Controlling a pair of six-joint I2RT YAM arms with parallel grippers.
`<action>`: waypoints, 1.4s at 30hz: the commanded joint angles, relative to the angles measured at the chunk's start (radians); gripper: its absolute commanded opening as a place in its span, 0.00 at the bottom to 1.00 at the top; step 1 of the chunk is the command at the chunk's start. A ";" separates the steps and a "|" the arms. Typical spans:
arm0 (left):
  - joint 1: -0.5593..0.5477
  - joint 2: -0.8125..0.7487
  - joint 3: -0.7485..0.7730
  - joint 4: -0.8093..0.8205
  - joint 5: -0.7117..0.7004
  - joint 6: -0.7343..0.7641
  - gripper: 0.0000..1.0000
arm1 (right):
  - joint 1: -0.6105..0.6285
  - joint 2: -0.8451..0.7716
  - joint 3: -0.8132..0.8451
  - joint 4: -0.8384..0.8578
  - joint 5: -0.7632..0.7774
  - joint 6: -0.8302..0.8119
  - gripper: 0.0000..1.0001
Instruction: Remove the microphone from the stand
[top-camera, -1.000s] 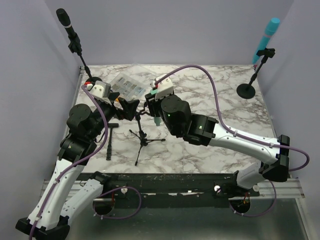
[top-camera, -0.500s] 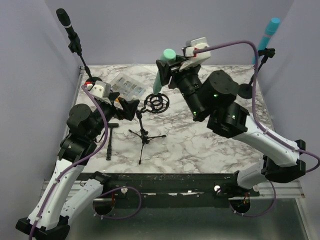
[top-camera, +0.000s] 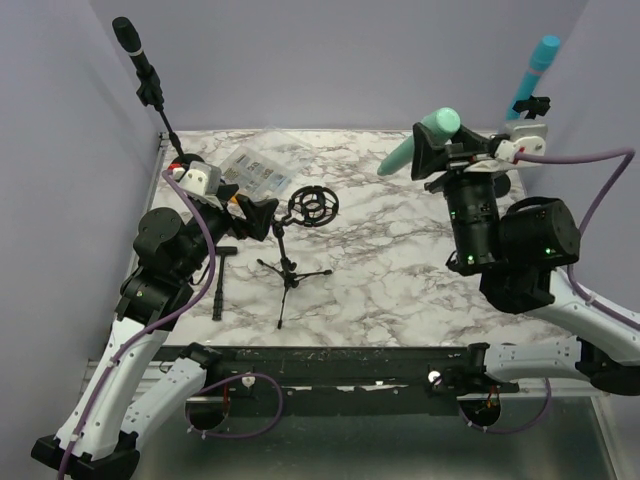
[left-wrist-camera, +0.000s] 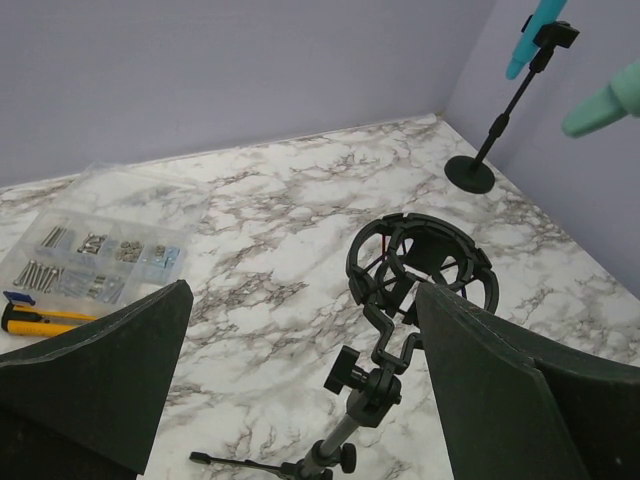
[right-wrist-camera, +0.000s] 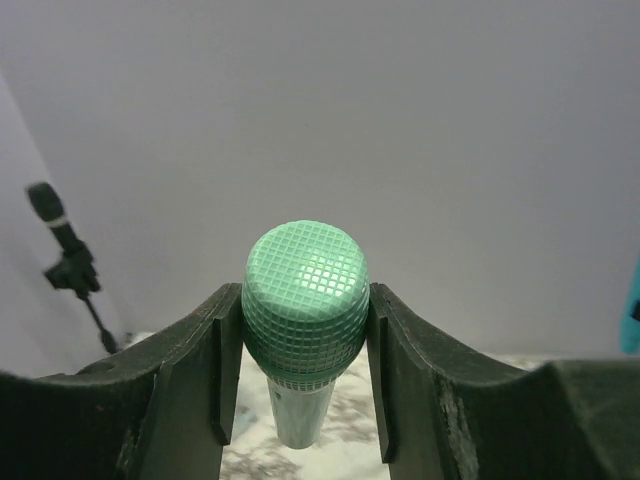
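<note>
The green microphone (top-camera: 420, 140) is in the air at the back right, pinched by its mesh head (right-wrist-camera: 305, 295) in my right gripper (top-camera: 432, 150), well clear of the stand. In the right wrist view the gripper (right-wrist-camera: 305, 335) is shut on the head with the handle pointing away. The small black tripod stand (top-camera: 288, 270) stands at centre left with its ring-shaped shock mount (top-camera: 313, 206) empty. My left gripper (top-camera: 262, 215) is open, its fingers (left-wrist-camera: 110, 370) wide on either side of the stand's neck (left-wrist-camera: 375, 375) without touching it. The microphone also shows at the top right of the left wrist view (left-wrist-camera: 605, 100).
A black microphone on a tall stand (top-camera: 135, 50) is at the back left. A blue microphone on a round-based stand (top-camera: 535, 65) is at the back right. A clear box of screws (top-camera: 255, 170) and a yellow tool (left-wrist-camera: 40, 318) lie at the back left, a black tool (top-camera: 220, 275) near the tripod.
My right arm has lifted the green microphone out of the shock mount and swung it up and to the right. The left arm has stayed put, and the stand has shifted slightly.
</note>
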 joint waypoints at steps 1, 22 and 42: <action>-0.005 -0.002 0.005 -0.004 -0.010 -0.018 0.99 | 0.002 -0.002 -0.144 0.188 0.226 -0.251 0.06; -0.008 0.033 -0.002 -0.005 -0.027 -0.017 0.98 | -0.789 0.495 0.041 -0.589 -0.709 0.796 0.01; -0.011 0.005 0.000 -0.012 -0.060 0.000 0.99 | -0.873 1.278 0.488 -0.421 -1.330 1.410 0.01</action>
